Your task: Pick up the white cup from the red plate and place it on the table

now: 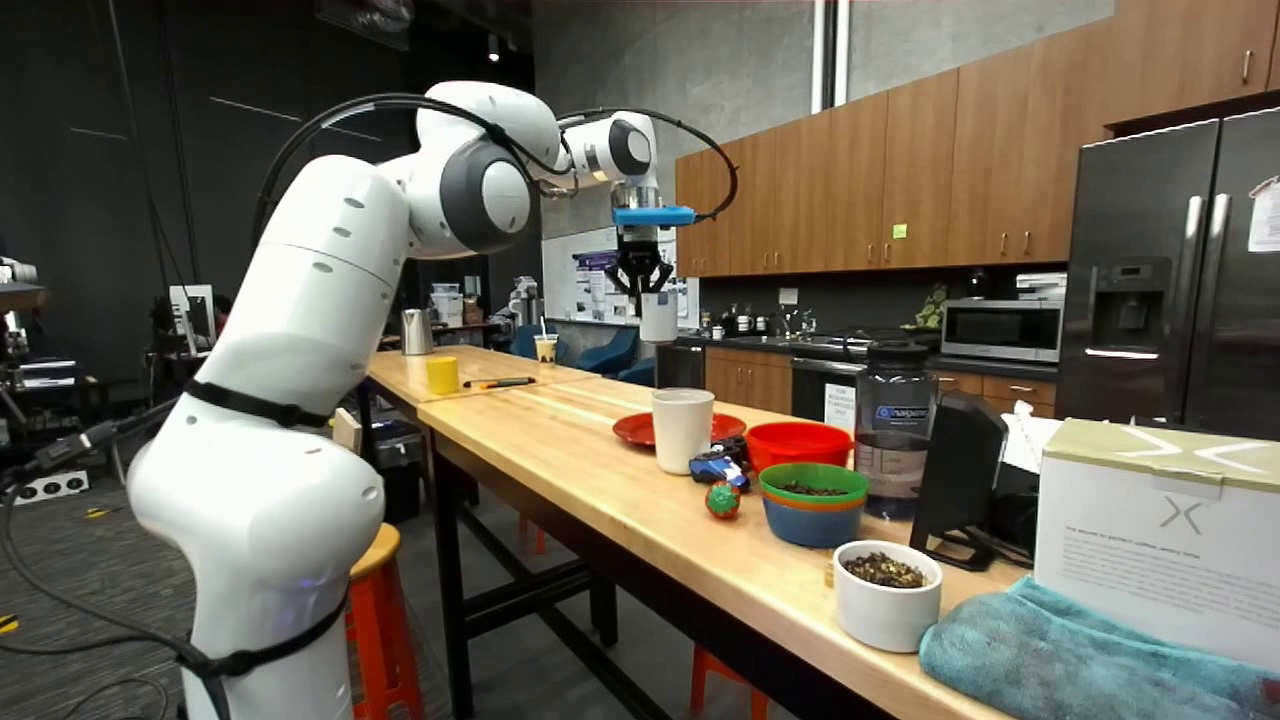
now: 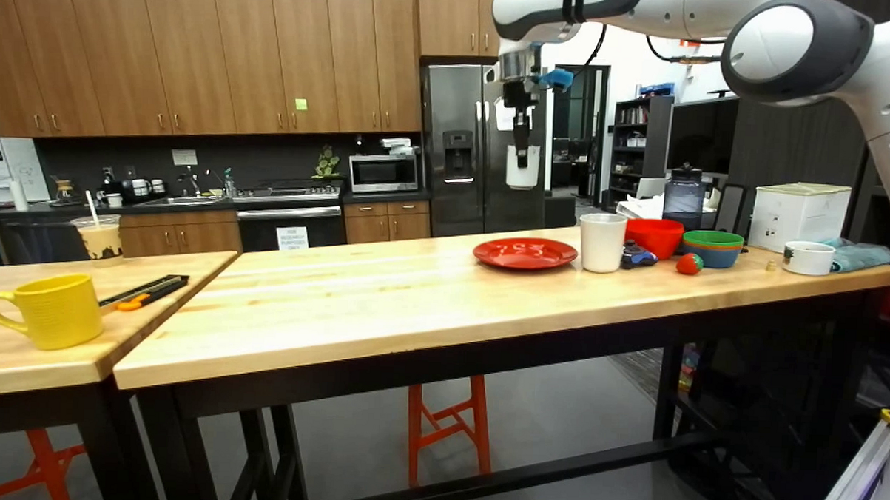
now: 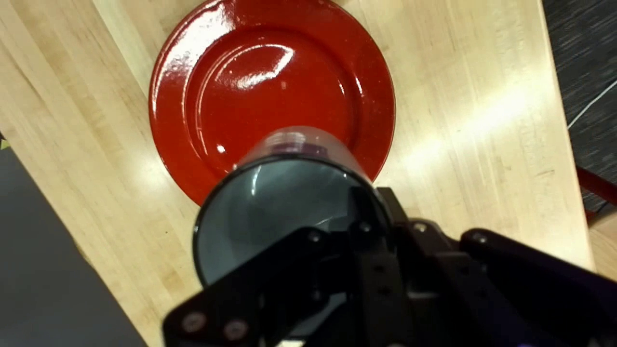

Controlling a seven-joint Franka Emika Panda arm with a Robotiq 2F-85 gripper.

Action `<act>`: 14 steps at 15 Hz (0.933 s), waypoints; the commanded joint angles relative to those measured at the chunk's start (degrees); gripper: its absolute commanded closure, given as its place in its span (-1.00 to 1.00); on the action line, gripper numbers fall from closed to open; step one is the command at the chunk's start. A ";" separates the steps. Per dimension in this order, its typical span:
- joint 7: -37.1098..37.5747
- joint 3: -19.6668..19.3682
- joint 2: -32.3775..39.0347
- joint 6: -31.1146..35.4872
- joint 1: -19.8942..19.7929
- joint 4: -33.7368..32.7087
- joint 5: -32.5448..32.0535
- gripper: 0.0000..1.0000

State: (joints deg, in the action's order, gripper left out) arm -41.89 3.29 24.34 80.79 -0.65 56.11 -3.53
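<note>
Hand [image 3: 378, 200]: was gripping the white cup [image 3: 289, 212] by one side of its wall; one black finger was inside, one outside;
Where the white cup was: up in the air over the red plate [image 3: 284, 82], mouth up; not yet on the bench [image 3: 472, 72];
White cup's feel: seemed light, stiff and slippery; it might chip if bumped;
Best hold: likely was the wall near the rim, with a firm, gentle pinch; held on one side, it might tip;
White cup's shape: was a round tube; white outside, and it looked grey inside;
Red plate: was round, smooth and shiny; it had a wide rim and a dipped middle;
Bench: had a smooth, pale, stripy wood top; its frame was black;
Cupboards [image 2: 193, 56]: were flat brown wood, far back
</note>
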 commanded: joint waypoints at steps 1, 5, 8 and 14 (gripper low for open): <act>3.29 -1.41 -4.68 1.46 -0.30 4.07 -1.57 0.96; 12.23 -1.88 -12.42 3.48 0.28 16.72 -0.44 0.96; 19.46 -1.29 -17.59 2.48 0.87 25.46 1.83 0.96; 27.57 -0.75 -29.08 5.96 2.25 43.87 4.28 0.96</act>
State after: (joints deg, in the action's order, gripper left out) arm -17.29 2.70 3.57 83.17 1.51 88.90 0.07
